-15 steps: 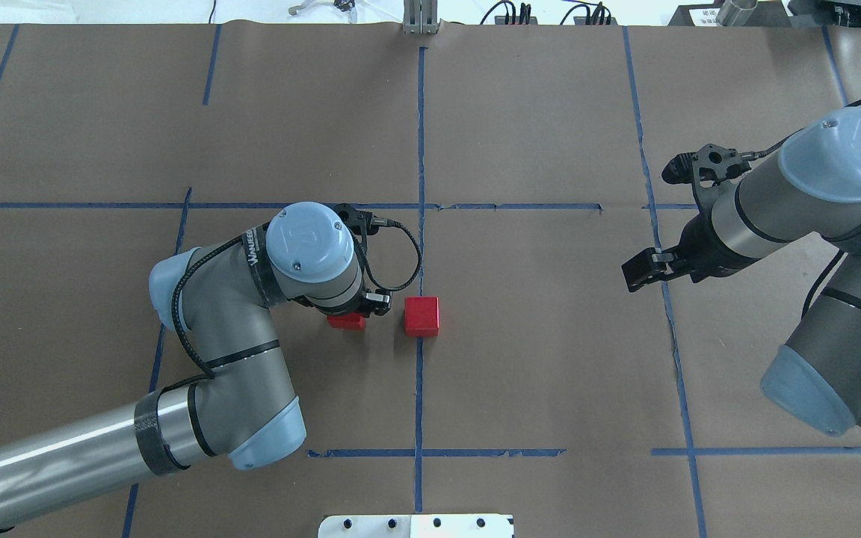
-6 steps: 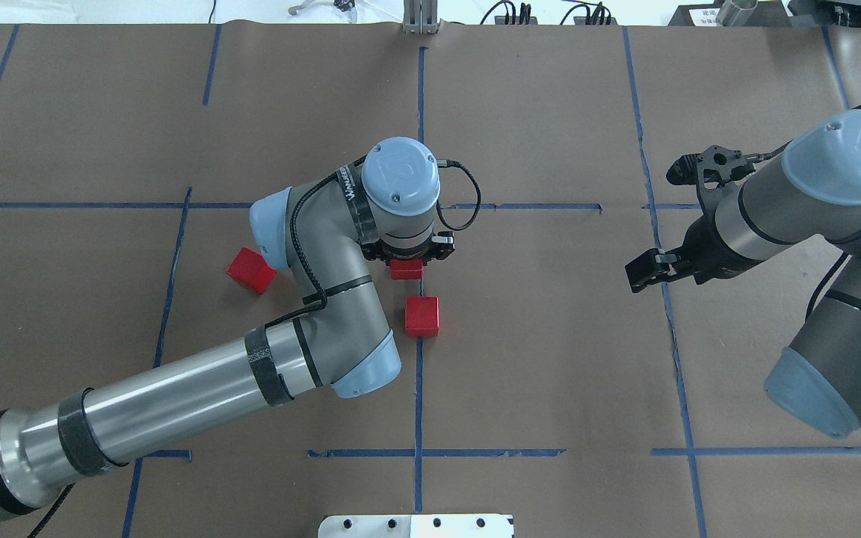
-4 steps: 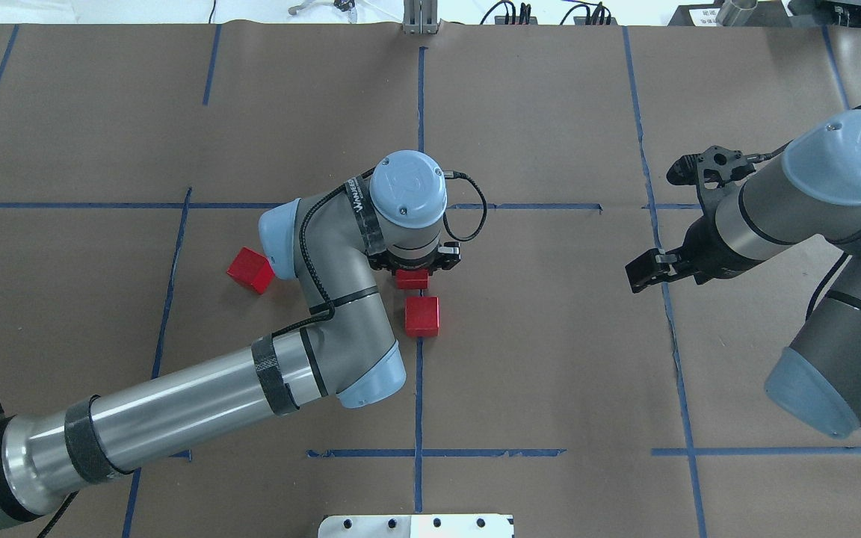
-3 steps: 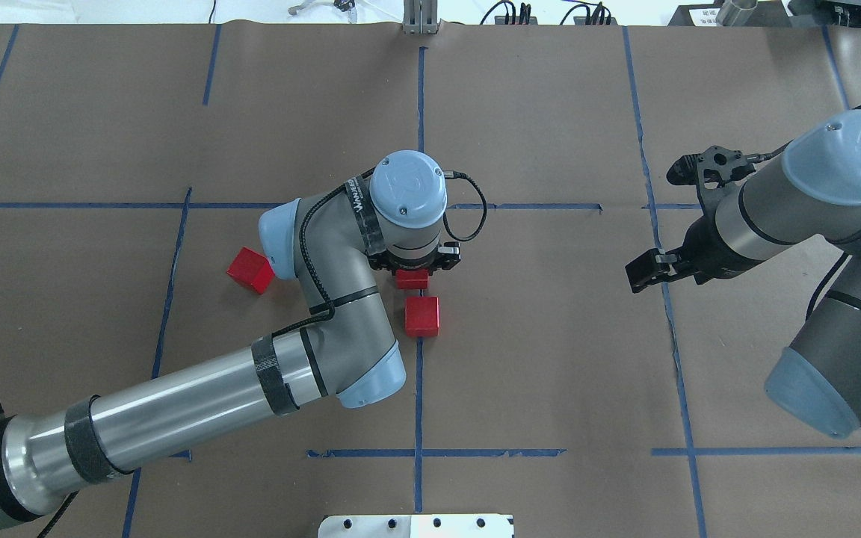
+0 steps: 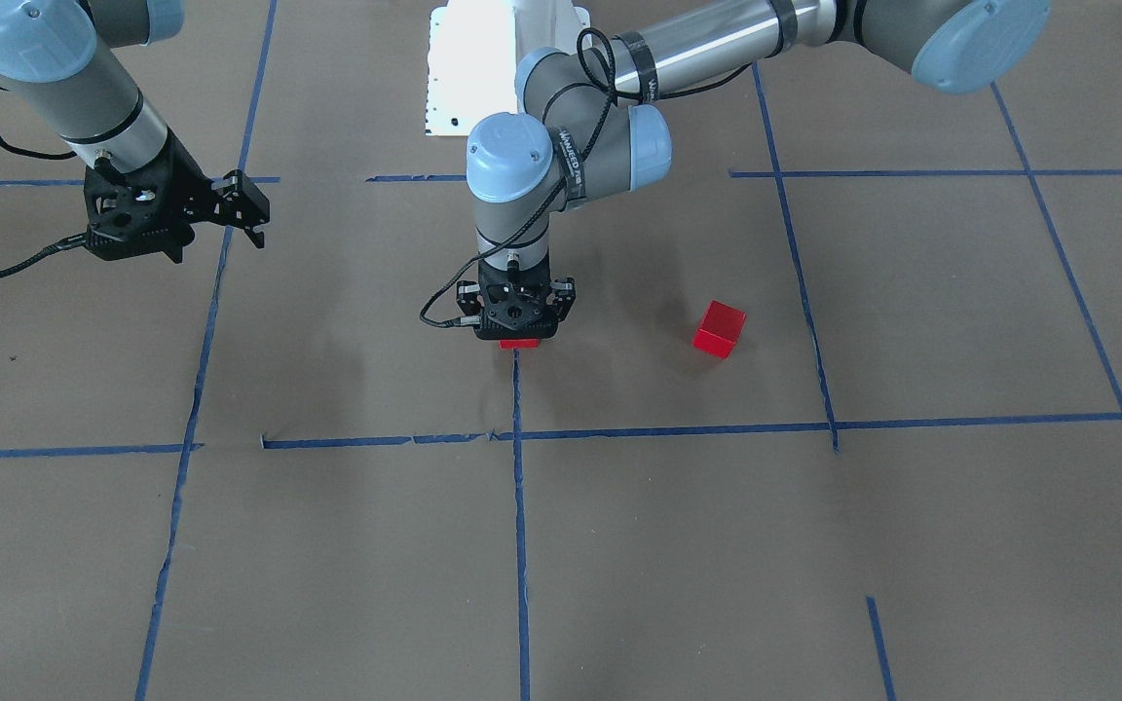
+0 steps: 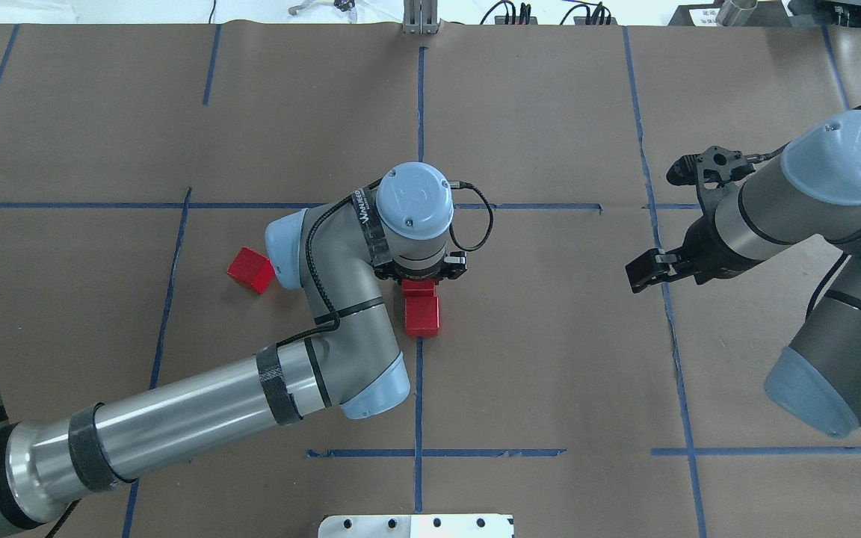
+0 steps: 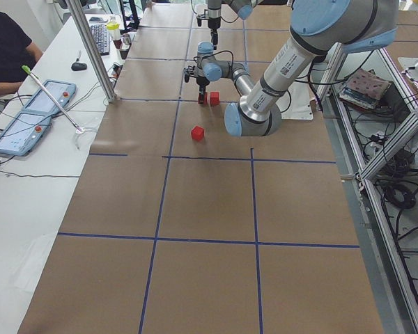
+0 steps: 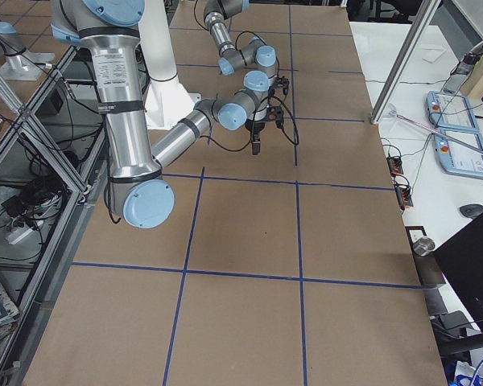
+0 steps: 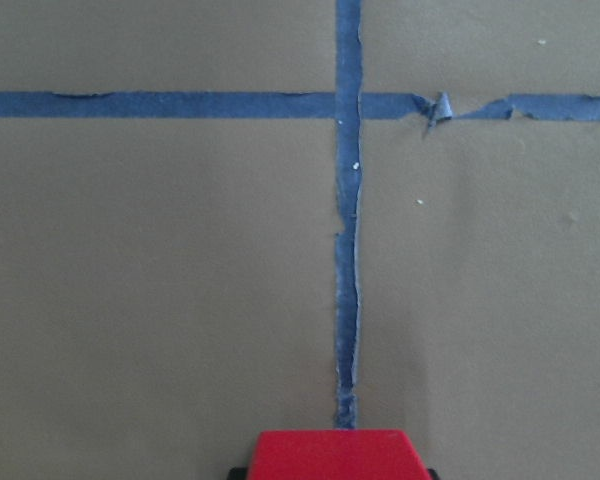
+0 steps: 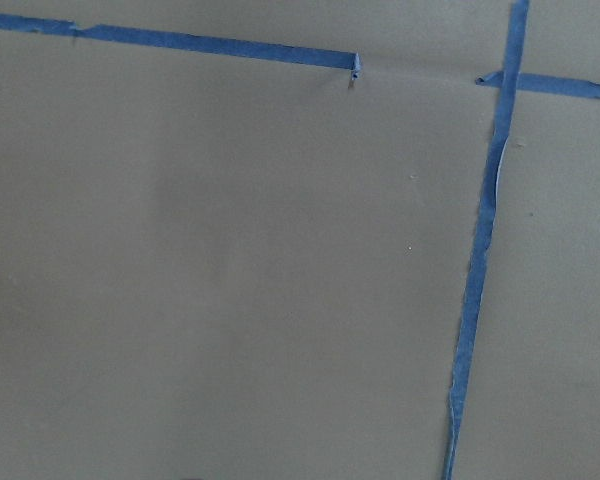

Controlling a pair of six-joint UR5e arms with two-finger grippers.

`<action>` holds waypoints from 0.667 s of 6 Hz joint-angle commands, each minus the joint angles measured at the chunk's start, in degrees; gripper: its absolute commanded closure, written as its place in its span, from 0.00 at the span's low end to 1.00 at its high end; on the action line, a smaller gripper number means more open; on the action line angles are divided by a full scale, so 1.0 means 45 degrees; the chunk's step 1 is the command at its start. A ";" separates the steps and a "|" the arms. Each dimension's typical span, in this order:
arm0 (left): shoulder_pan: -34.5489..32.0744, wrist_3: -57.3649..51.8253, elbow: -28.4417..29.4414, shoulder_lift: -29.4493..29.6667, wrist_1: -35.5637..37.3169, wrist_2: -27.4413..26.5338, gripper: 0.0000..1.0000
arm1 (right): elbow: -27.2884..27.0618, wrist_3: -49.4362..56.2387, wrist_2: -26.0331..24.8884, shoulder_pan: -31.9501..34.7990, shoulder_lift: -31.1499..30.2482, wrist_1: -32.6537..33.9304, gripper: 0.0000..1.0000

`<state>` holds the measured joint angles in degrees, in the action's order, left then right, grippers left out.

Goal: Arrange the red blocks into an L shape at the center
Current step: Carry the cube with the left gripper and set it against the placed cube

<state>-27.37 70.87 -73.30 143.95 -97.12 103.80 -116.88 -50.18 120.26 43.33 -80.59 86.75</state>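
My left gripper (image 6: 419,278) points straight down over the center (image 6: 520,329), shut on a red block (image 6: 417,288). That block shows as a red edge under the fingers (image 5: 519,343) and at the bottom of the left wrist view (image 9: 332,455). It hangs low over the vertical tape line (image 6: 418,388), right against the far side of a second red block (image 6: 421,316) resting on that line. A third red block (image 6: 250,270) lies loose, turned at an angle, in the left half of the cell (image 5: 720,329). My right gripper (image 6: 643,270) hovers open and empty near the cell's right border.
Brown paper with a blue tape grid covers the table. A white base plate (image 6: 415,525) sits at the near edge. Cables and small gear (image 6: 520,11) line the far edge. A seated person and control tablets (image 7: 35,115) are at a side desk.
My left arm has carried its red block from the left of the cell to the centre line and brought it up against the resting block. The third block came into view. The right arm barely moved.
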 commanded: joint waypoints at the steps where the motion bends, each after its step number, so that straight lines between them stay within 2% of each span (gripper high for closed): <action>1: 0.0104 0.0285 -0.0019 -0.0016 0.0000 0.0000 0.96 | -0.0042 0.0000 0.0034 0.0000 -0.0001 0.0000 0.00; 4: 0.0144 0.0365 -0.0019 -0.0016 0.0000 0.0000 0.94 | -0.0062 0.0000 0.0054 0.0019 -0.0001 0.0000 0.00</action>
<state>-26.76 72.40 -73.39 143.88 -97.12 103.80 -117.12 -50.19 120.47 43.39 -80.60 86.75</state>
